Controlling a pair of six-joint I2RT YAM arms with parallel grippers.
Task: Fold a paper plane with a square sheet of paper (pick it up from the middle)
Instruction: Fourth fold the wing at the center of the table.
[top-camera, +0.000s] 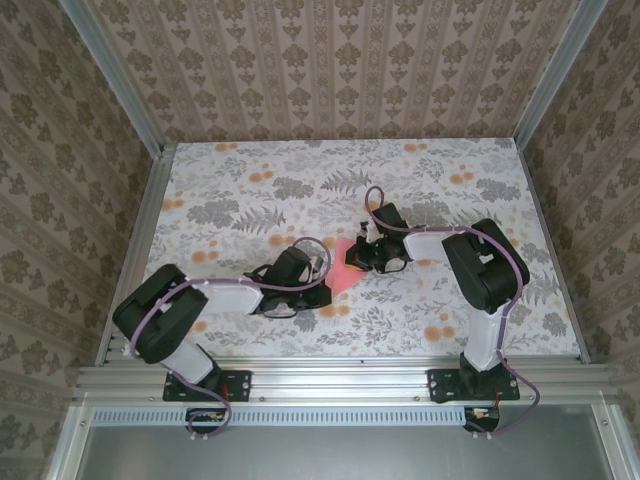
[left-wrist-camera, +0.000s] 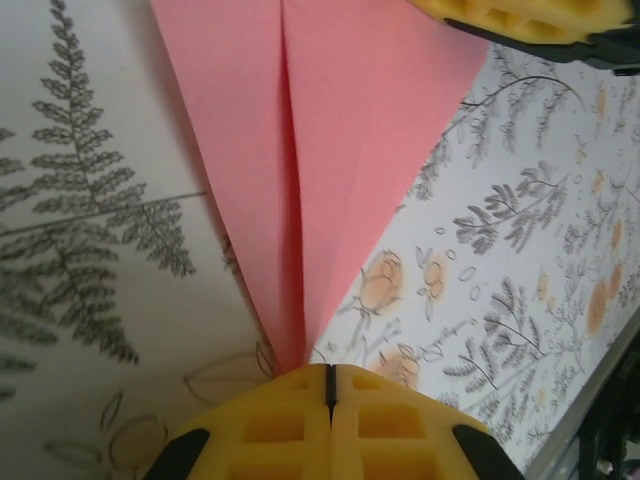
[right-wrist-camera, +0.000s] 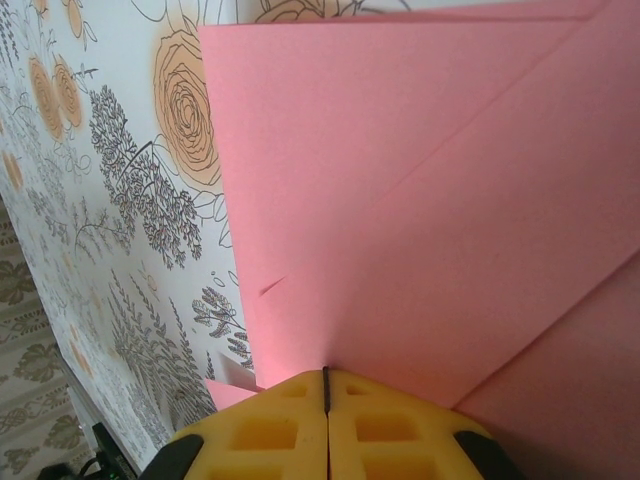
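Note:
The square sheet of paper is folded into a pink dart shape lying flat on the flowered table. A centre crease runs down the paper to a sharp point. My left gripper is shut, its yellow tips meeting right at that point, whose very end is hidden beneath them. Seen from above, the left gripper sits at the paper's near-left corner. My right gripper is just opening, tips resting on the wide folded end of the paper. The right gripper stands at the paper's far side.
The flowered tabletop stretches around the paper, with patterned walls on three sides. An aluminium rail runs along the near edge by the arm bases. The right gripper's yellow fingers show at the top of the left wrist view.

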